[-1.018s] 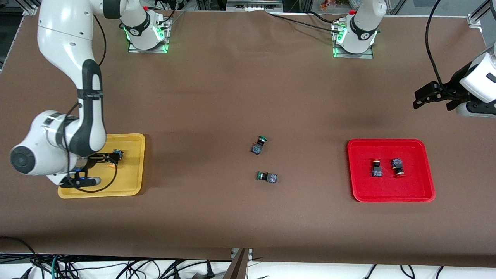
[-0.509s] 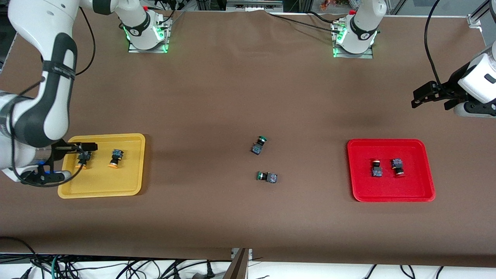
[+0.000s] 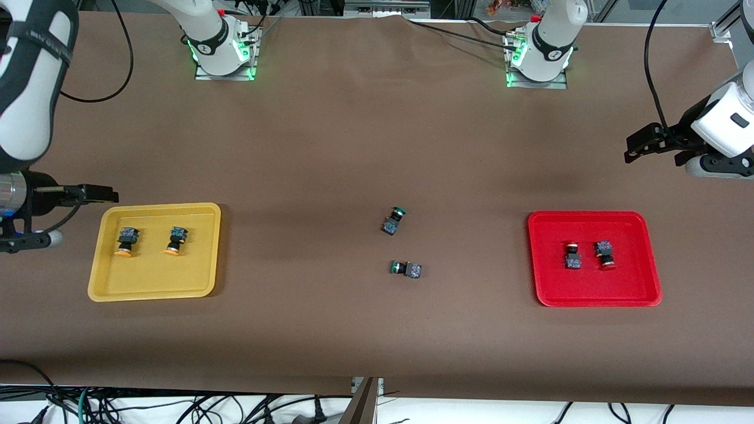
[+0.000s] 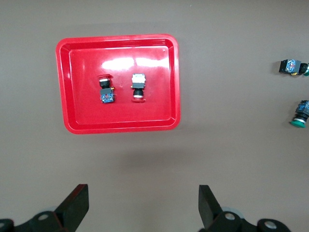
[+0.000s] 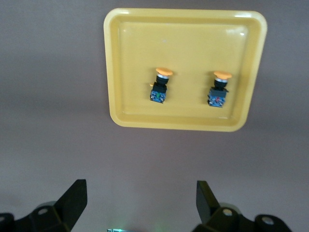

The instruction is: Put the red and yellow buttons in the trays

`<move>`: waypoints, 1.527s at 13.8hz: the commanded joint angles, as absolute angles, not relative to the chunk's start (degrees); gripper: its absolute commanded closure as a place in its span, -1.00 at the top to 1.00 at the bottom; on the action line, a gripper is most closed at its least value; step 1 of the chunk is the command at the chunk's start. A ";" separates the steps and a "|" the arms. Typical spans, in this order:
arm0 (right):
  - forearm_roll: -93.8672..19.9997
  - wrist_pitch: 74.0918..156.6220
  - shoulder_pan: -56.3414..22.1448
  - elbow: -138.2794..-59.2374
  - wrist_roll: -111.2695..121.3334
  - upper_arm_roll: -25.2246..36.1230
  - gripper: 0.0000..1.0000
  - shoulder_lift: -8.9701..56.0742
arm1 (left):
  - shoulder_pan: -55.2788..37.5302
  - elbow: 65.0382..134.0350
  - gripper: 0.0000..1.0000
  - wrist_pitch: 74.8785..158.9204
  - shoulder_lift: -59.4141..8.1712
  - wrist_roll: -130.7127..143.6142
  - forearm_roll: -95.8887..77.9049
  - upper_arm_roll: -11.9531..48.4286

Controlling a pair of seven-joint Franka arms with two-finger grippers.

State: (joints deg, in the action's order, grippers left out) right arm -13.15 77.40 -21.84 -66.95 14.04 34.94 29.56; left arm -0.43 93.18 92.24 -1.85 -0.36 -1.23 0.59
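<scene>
The yellow tray [image 3: 156,292] [image 5: 174,124] holds two yellow buttons [image 3: 125,241] [image 3: 175,241], lying side by side [image 5: 161,85] [image 5: 218,90]. Two red buttons [image 3: 572,255] [image 3: 604,254] lie in the red tray [image 3: 595,300] [image 4: 120,126], also seen from the left wrist [image 4: 106,91] [image 4: 138,87]. My right gripper [image 3: 106,192] [image 5: 140,188] hangs open and empty, up in the air beside the yellow tray at the right arm's end. Open and empty too, my left gripper [image 3: 633,150] [image 4: 142,193] waits over bare table at the left arm's end.
Two green-capped buttons [image 3: 393,220] [image 3: 406,269] lie on the brown table midway between the trays; the left wrist view shows them too [image 4: 292,66] [image 4: 301,113]. The arm bases [image 3: 221,53] [image 3: 539,56] stand along the table's edge farthest from the front camera.
My right gripper has left a yellow button in the yellow tray, then risen and drawn away toward the right arm's end. The left arm has barely moved.
</scene>
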 commanded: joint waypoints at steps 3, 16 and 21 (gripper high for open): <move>3.07 77.43 -4.51 -75.74 -4.98 0.58 1.00 16.28 | -0.62 93.69 1.00 91.93 -1.23 -1.05 0.70 0.70; 2.29 81.30 -0.53 -88.86 -4.05 -5.89 1.00 -1.32 | -0.62 92.99 1.00 91.93 -1.32 -1.14 0.62 0.70; 2.63 80.33 -0.61 -87.19 1.05 -5.45 1.00 0.70 | -0.62 93.08 1.00 91.93 -1.32 -1.06 0.62 0.70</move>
